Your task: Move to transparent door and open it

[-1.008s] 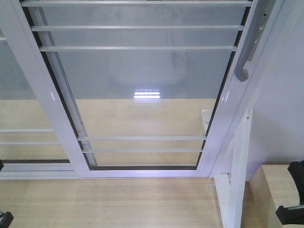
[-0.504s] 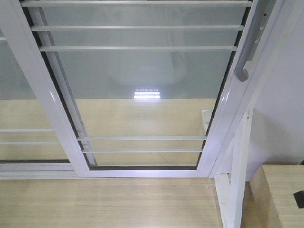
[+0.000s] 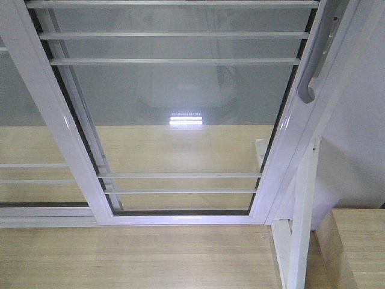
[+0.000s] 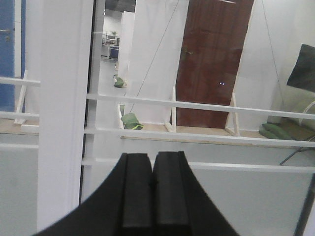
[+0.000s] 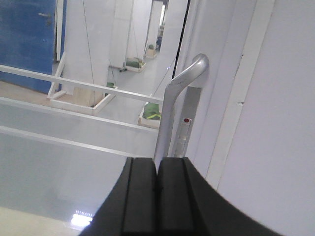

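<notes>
Both hands have left the front view: a second ago black parts of them showed at the lower corners, and none show there at this moment. The door (image 3: pixel 180 120) fills most of this view, seen from above at a slant, its clear glass crossed by thin white bars near the top and near the bottom. Its grey handle (image 3: pixel 317 57) sits on the right stile, near the upper right corner. A second barred panel (image 3: pixel 24 174) lies behind the door's left stile. A bright reflection (image 3: pixel 186 120) shows mid-glass. Pale wood floor (image 3: pixel 138 259) runs below the frame, and a white post (image 3: pixel 301 223) stands at lower right beside a wooden ledge (image 3: pixel 355 247).

From the left wrist, the left hand (image 4: pixel 152 160) is clenched, its two black pads pressed together with nothing between them. It points at barred glass, with a broad white upright (image 4: pixel 64 123) to its left. Through the glass a brown door (image 4: pixel 211 64) shows beyond.

From the right wrist, the right hand (image 5: pixel 157 164) is likewise clenched on nothing, pads meeting along a thin seam. The handle rises just above its tips, curving at the top into the white stile, with a small red dot (image 5: pixel 186 120) on the plate beside it. Whether the tips touch the handle I cannot tell. A blue door (image 5: pixel 24 39) shows through the glass at far left.
</notes>
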Robot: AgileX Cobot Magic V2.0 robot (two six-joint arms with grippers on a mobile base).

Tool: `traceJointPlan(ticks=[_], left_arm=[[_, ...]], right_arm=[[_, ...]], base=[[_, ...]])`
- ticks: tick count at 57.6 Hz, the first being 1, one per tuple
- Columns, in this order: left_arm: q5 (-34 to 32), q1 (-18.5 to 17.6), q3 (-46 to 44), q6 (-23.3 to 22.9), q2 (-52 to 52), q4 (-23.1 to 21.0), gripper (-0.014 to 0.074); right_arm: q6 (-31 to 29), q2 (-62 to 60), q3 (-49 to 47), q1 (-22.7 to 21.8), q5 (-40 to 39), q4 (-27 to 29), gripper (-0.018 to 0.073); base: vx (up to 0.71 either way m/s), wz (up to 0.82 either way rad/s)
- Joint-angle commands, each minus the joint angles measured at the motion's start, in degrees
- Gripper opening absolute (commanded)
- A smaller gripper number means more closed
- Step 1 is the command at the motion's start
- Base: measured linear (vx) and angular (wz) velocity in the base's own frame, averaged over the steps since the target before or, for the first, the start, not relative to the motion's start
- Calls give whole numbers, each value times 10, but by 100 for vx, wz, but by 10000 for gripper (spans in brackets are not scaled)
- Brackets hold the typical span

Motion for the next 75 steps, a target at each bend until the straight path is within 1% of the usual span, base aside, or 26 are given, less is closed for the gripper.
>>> traceJointPlan(ticks=[1,7,16,21,27,35,38,44,53,58,61,65,72,75], left_arm=[[-64,-2,-64,28,71,-3,-6],[-79,-2,-100,50,147,-3,-6],[-107,-2,-118,51,217,-3,-6],[-126,-2,-118,54,239,-3,-3],[-149,-2,-118,55,260,-3,11],[-150,-2,-118,55,273,-3,58],[-150,-2,-118,55,278,-3,88],[-149,-2,-118,55,287,-3,165],[-145,-2,-118,55,302,-3,342],[-153,-2,-118,55,307,-3,430],[-154,-2,-118,55,307,-3,473],[-158,-2,-118,55,307,-3,518],[-159,-2,-118,55,307,-3,545],[-158,-2,-118,55,307,-3,545]], right_arm=[[-5,71,-67,1,-51,-3,0],[-5,129,-101,1,-83,-3,0],[0,171,-108,1,-119,-1,0],[0,185,-108,1,-139,-1,5],[-1,194,-108,1,-140,-1,24],[-1,195,-108,1,-136,-1,89],[-1,195,-108,1,-131,-1,127],[-1,195,-108,1,-120,-1,238],[-1,195,-108,1,-113,-1,463],[-3,202,-108,1,-128,-1,547],[-3,212,-108,-1,-149,-1,572],[-3,238,-108,-2,-181,4,578],[-2,301,-108,-2,-242,52,559],[-2,334,-108,-2,-276,63,545]], base=[[0,0],[0,0],[0,0],[0,0],[0,0],[0,0],[0,0],[0,0],[0,0],[0,0],[0,0],[0,0],[0,0],[0,0]])
